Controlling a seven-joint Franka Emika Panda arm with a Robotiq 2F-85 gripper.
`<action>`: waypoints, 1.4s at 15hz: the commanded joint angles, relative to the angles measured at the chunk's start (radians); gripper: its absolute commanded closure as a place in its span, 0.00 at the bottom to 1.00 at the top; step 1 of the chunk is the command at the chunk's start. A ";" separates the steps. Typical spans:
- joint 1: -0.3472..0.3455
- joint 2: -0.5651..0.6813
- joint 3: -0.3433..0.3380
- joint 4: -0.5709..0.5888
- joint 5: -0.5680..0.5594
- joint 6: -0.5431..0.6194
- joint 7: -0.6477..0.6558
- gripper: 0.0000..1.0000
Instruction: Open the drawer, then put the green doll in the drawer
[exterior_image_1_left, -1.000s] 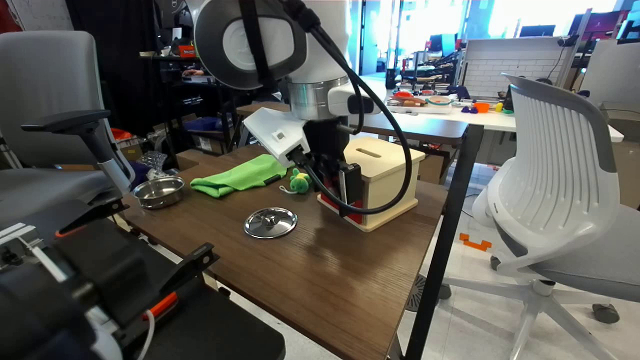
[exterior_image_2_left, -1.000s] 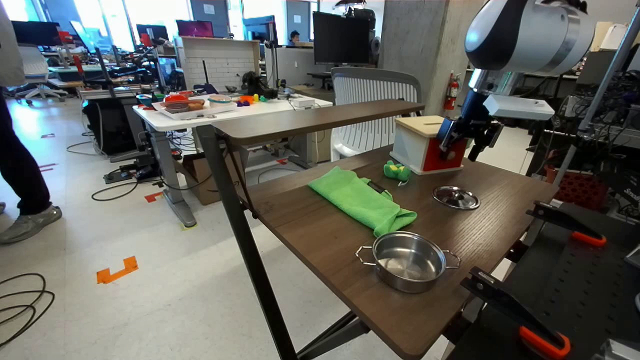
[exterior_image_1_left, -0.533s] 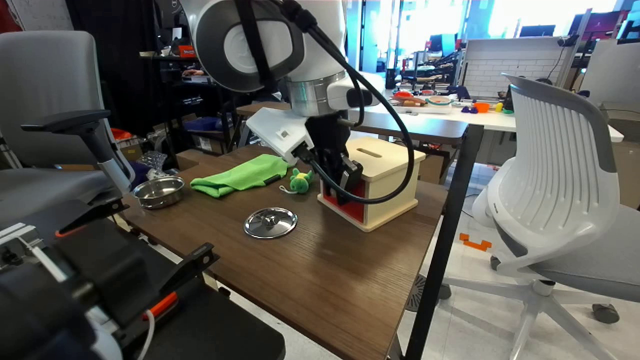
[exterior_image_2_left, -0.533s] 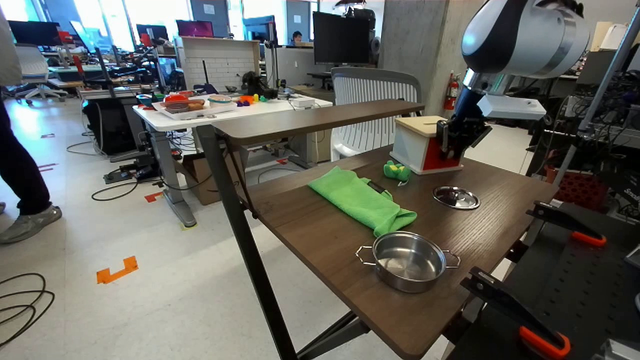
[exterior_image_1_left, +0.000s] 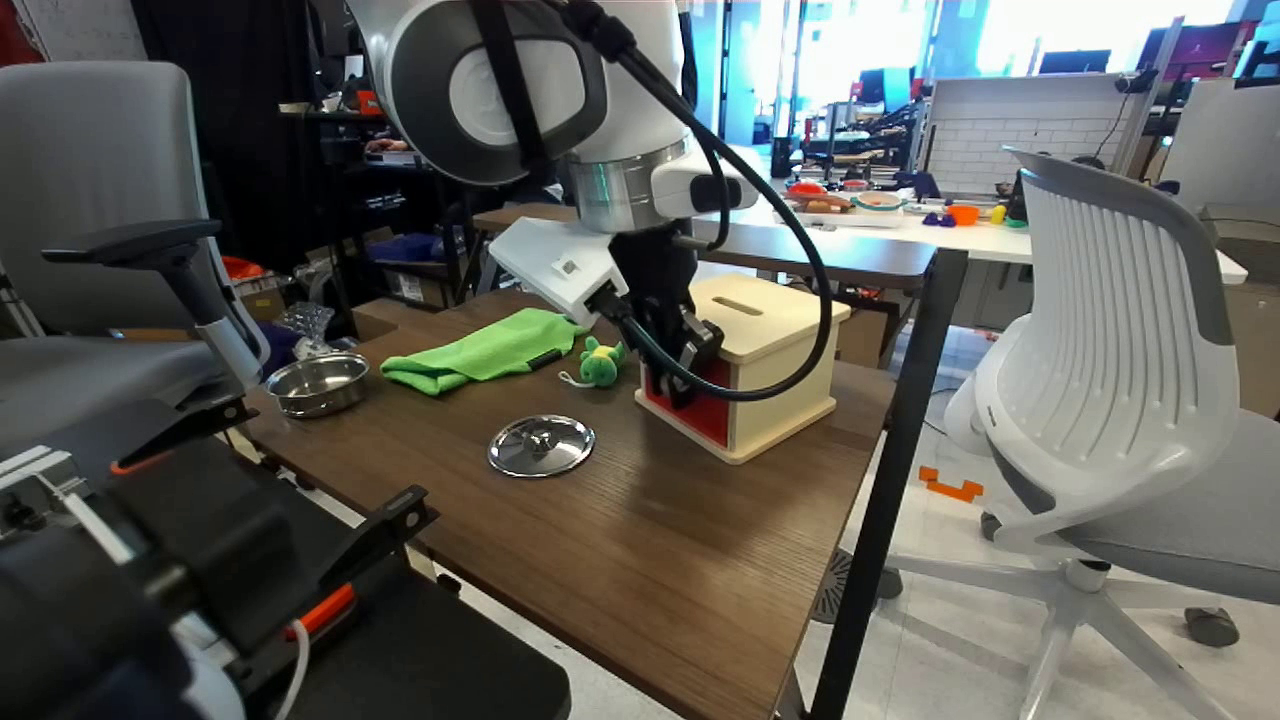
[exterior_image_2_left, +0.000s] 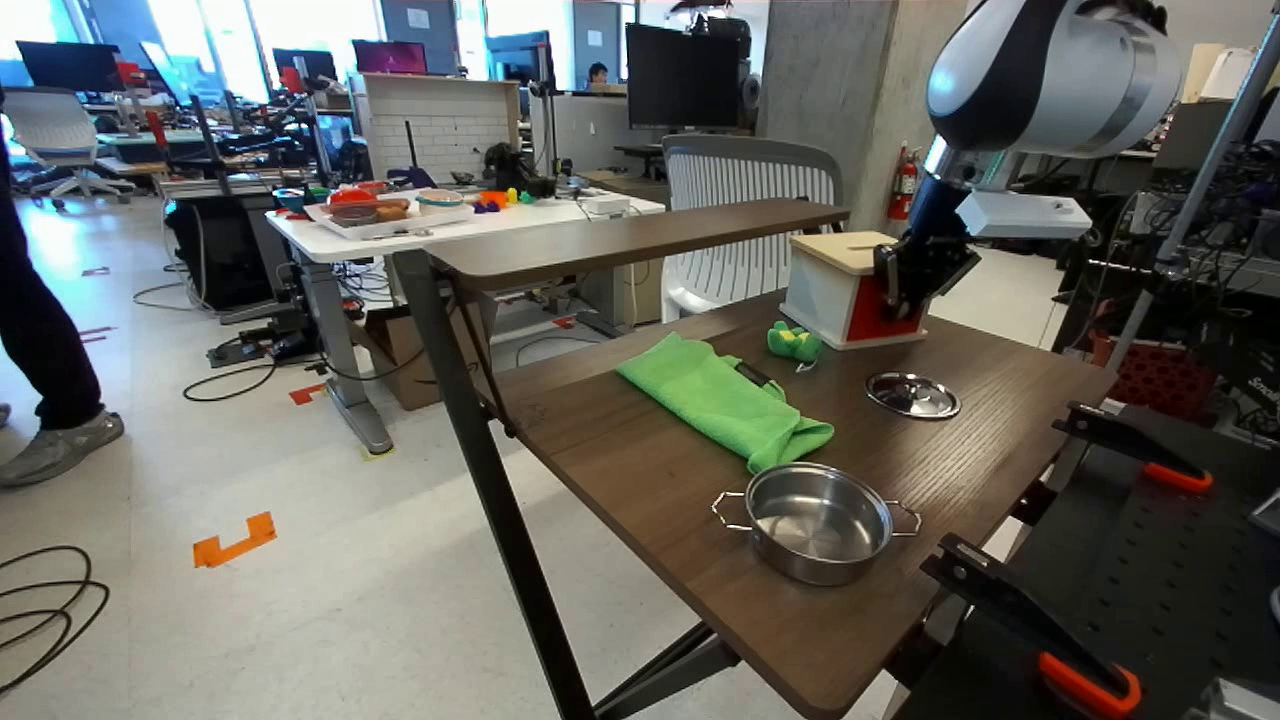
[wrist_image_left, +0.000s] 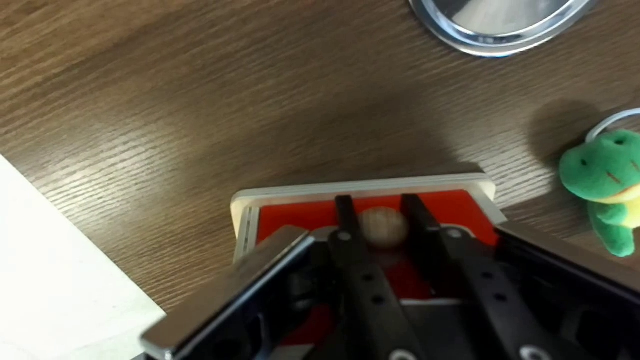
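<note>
The pale wooden box (exterior_image_1_left: 785, 375) stands on the table with its slotted lid upward. Its red drawer (exterior_image_2_left: 868, 318) is closed, the front flush with the box. A round wooden knob (wrist_image_left: 384, 227) sticks out of that front. In the wrist view my gripper (wrist_image_left: 378, 199) has one finger pressed to each side of the knob, shut on it. In both exterior views the gripper (exterior_image_1_left: 682, 392) covers part of the red front. The green doll (wrist_image_left: 602, 172), with a yellow belly and white cord, lies on the table beside the box, apart from the gripper.
A shiny pot lid (exterior_image_1_left: 541, 446) lies on the table in front of the drawer. A green cloth (exterior_image_2_left: 725, 400) and a steel pot (exterior_image_2_left: 818, 525) are further along. My arm's black cable (exterior_image_1_left: 760, 392) loops past the box's side.
The jaws have come together from wide apart onto the knob, and the hand has shifted slightly. Box, drawer and doll have not moved.
</note>
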 joint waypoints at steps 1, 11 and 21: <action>0.019 -0.027 -0.042 -0.046 -0.069 -0.043 0.045 0.93; 0.062 -0.070 -0.087 -0.112 -0.153 -0.144 0.096 0.93; -0.062 -0.090 0.054 -0.146 -0.056 -0.143 -0.009 0.93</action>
